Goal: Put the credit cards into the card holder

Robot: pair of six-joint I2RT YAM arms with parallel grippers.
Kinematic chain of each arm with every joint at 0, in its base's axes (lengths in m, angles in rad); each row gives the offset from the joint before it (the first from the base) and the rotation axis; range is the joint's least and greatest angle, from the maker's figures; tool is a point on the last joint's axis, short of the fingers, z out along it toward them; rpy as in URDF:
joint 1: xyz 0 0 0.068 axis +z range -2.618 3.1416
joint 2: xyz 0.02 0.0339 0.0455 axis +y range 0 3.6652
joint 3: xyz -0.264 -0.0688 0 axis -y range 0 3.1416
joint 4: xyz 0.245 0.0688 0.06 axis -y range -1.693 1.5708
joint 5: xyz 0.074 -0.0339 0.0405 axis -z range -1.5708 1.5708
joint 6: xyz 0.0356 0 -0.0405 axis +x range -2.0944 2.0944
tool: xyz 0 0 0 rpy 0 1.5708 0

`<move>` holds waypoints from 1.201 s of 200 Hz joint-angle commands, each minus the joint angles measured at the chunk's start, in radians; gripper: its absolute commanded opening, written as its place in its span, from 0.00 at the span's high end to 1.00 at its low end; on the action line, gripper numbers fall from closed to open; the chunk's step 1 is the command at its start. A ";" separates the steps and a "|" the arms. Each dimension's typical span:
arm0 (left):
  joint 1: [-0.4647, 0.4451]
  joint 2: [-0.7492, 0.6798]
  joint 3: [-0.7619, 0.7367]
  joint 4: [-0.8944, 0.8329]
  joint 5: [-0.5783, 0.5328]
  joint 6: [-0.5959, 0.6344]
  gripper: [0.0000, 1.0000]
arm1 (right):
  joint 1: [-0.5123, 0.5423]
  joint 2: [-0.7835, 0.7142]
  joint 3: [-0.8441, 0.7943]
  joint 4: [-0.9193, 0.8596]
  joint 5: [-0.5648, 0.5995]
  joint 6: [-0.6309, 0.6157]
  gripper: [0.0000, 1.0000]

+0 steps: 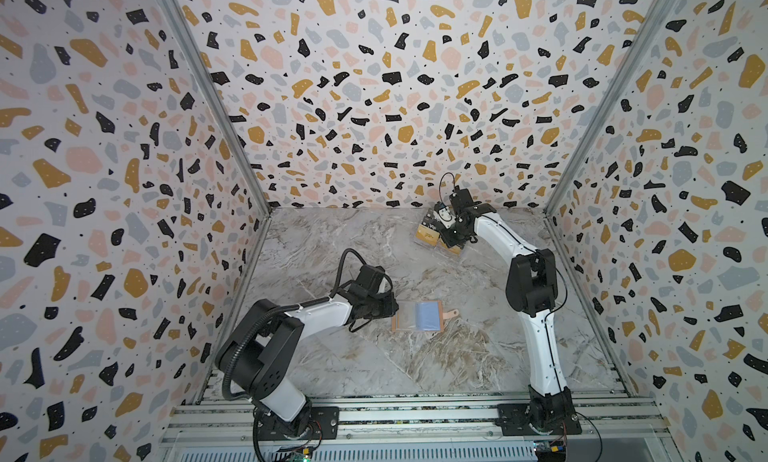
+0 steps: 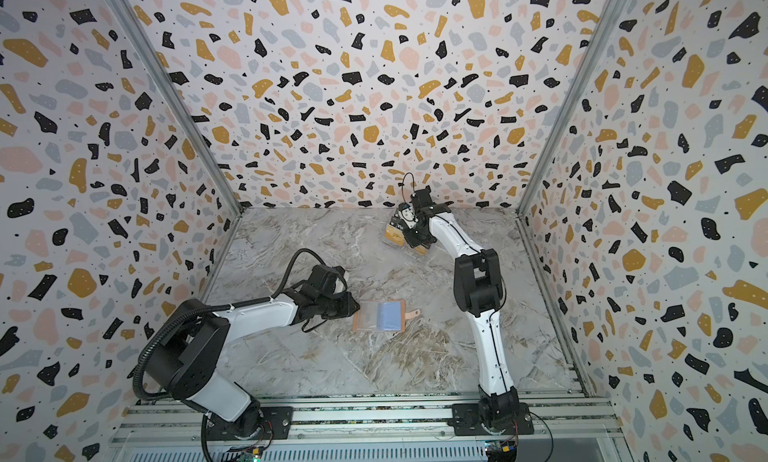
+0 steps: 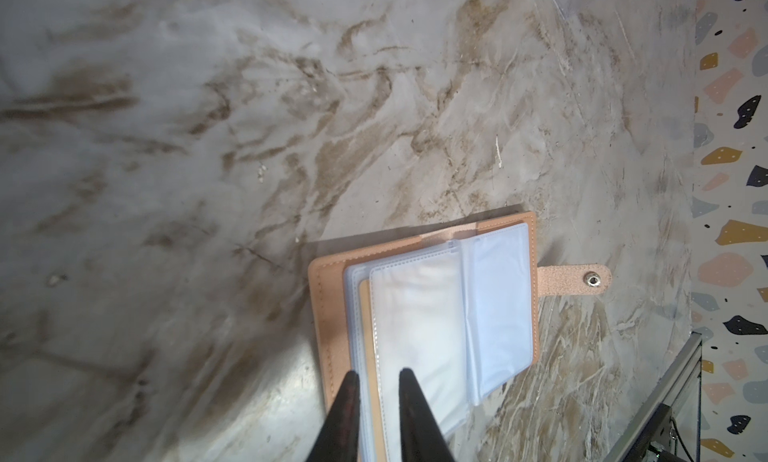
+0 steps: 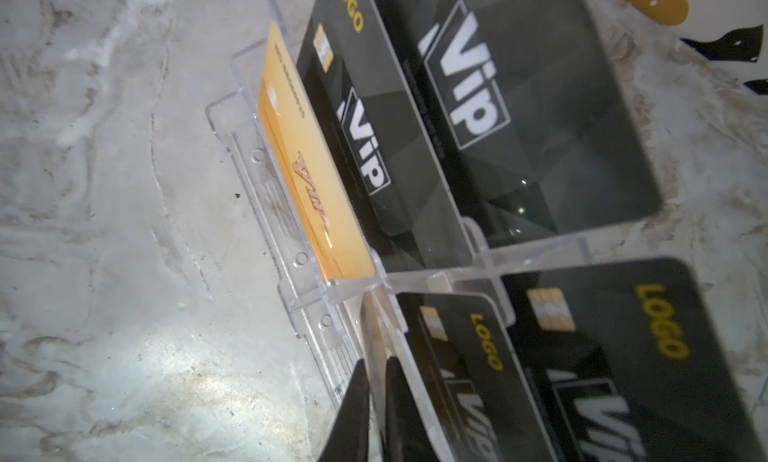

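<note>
While right gripper clamps: gold plastic card, edge-on.
Tan-pink leather card holder: well apart, at left gripper, clamping unclear.

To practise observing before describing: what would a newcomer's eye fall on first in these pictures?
The tan-pink leather-like card holder lies open near the middle of the grey marble-patterned table, pale blue sleeves up, at the left hand. Far back, black "Vip" and gold credit cards stand in a clear plastic rack under the right hand.
</note>
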 commanded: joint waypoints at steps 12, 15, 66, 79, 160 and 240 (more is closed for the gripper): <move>0.004 -0.001 -0.001 0.003 0.006 0.016 0.79 | 0.006 -0.061 0.008 -0.040 0.009 -0.033 0.93; 0.004 -0.003 0.000 0.002 0.005 0.017 0.79 | 0.006 -0.061 0.008 -0.041 0.009 -0.037 0.93; 0.005 -0.023 0.002 0.000 0.000 0.006 0.79 | 0.007 -0.084 0.010 -0.016 -0.011 -0.078 0.98; 0.004 -0.031 0.004 -0.004 0.000 0.006 0.79 | 0.009 -0.092 0.009 -0.009 -0.009 -0.094 0.98; 0.004 -0.087 -0.017 -0.025 -0.013 -0.001 0.79 | 0.010 -0.170 0.020 0.010 -0.049 -0.086 1.00; -0.027 -0.186 -0.055 -0.048 -0.151 0.000 0.79 | 0.000 -0.477 -0.475 0.384 -0.472 0.301 1.00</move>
